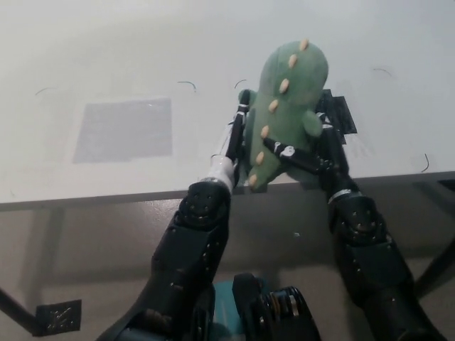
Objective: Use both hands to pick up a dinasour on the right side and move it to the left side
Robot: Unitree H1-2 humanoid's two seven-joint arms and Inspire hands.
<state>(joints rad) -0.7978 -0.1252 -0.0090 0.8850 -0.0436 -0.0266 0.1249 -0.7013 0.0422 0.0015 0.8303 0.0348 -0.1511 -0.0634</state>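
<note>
- Your left hand presses its fingers flat against the dinosaur's left side.
- Your right hand wraps it from the right.
- The dinosaur stands upright near the table's front edge, right of the grey patch.

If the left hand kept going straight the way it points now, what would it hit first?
Nothing close, likely: the left hand, pressed against the green dinosaur, points up the white table, which looks bare ahead. Depth is unclear.
</note>
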